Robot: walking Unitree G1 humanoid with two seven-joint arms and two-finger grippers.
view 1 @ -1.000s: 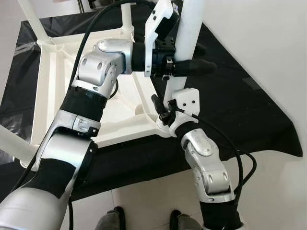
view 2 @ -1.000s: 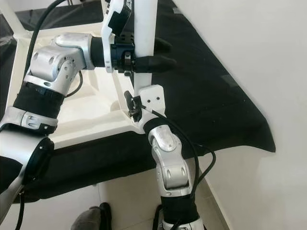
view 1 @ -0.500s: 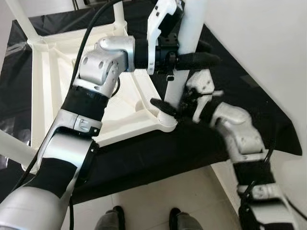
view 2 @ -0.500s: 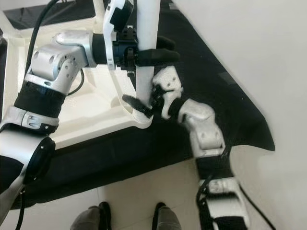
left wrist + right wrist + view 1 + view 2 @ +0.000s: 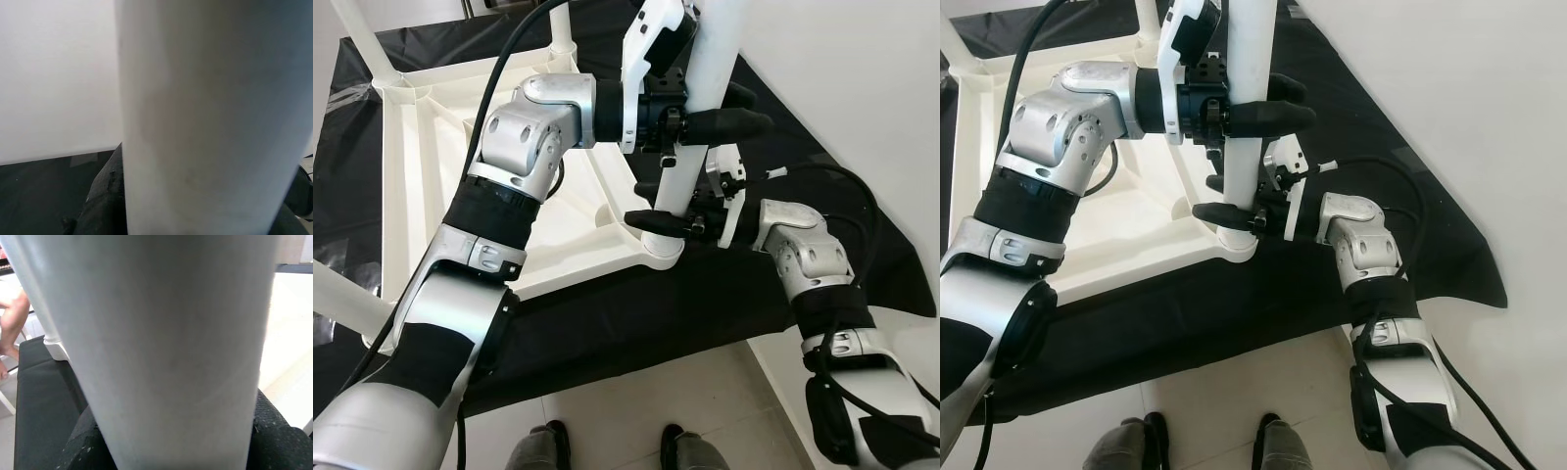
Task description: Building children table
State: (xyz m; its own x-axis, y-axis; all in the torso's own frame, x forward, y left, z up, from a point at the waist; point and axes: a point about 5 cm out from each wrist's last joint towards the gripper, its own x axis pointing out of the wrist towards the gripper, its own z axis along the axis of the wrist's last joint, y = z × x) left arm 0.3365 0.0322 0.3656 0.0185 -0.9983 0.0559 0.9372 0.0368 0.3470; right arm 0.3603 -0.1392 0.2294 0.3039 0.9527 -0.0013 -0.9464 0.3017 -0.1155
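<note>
No readable brand or label anywhere. White kids' table frame (image 5: 421, 186) flipped upside down on a black sheet (image 5: 822, 225), with 1 white leg (image 5: 700, 127) standing upright in the near right corner socket (image 5: 661, 250). Left pincer (image 5: 720, 110) reaching in from the left, elbow bent, clamped around the leg high up. Right pincer (image 5: 651, 206) coming from the right, forearm roughly level, fingers closed around the same leg just above the socket. 2 dark shoes (image 5: 543, 446) on the pale floor, near edge.
</note>
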